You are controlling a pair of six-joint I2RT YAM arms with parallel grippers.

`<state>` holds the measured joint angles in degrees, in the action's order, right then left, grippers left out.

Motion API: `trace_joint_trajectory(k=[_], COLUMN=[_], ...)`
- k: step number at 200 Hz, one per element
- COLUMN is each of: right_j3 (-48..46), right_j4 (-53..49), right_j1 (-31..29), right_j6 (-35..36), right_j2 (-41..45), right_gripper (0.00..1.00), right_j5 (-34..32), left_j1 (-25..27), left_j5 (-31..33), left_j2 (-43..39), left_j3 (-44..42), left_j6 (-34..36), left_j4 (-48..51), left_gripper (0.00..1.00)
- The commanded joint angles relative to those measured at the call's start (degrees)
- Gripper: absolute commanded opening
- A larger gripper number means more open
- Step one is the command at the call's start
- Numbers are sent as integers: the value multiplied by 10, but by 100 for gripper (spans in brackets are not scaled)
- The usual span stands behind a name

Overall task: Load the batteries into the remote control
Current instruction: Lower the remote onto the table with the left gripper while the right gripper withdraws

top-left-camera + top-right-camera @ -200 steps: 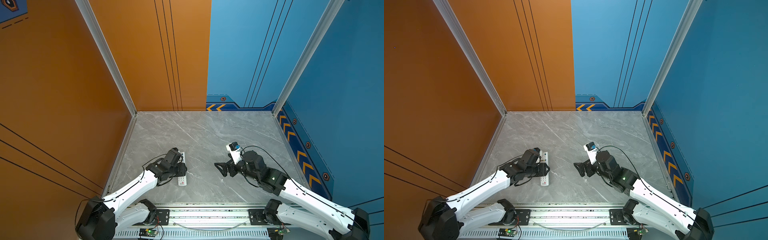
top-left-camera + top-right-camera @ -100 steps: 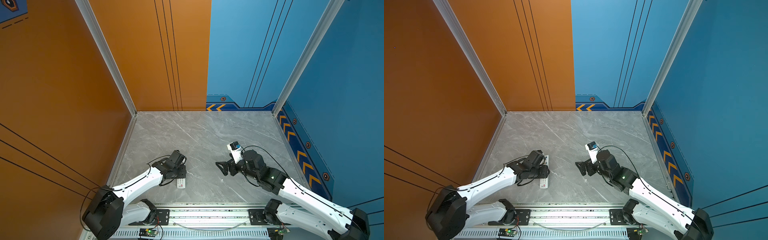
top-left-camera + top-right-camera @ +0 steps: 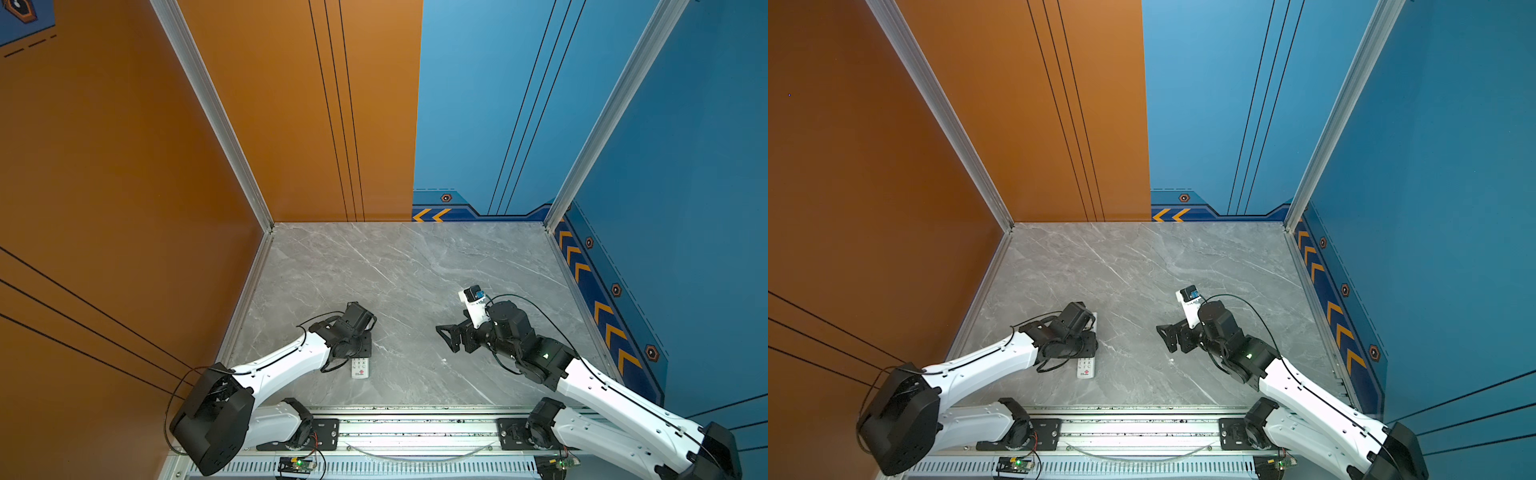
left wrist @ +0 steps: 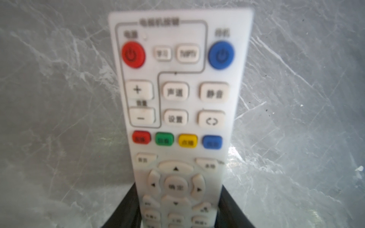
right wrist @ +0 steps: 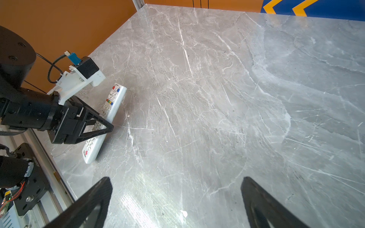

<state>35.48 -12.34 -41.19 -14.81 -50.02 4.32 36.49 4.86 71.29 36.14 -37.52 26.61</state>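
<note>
While left claw (image 4: 178, 197) grips remote control (image 4: 177, 88), face-up

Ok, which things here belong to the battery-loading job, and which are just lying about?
Part of the job: remote control, face up on the table, clasped by the left end effector; right end effector, open and empty. No batteries in view.
Just lying about: small white flecks on the table.
</note>
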Motion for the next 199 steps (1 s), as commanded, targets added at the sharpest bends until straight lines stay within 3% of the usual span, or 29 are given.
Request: trace_joint_trajectory(k=[1, 199], right_j3=[-9, -22], right_j4=[11, 9], right_j1=[6, 53], right_j6=[9, 6], right_j2=[17, 54], right_gripper=[100, 100], right_j5=[16, 36], left_j1=[7, 13], left_j5=[33, 51], left_j2=[10, 54], left_j3=[-3, -43], left_j6=[-11, -50], left_j4=[16, -57], left_gripper=[9, 16])
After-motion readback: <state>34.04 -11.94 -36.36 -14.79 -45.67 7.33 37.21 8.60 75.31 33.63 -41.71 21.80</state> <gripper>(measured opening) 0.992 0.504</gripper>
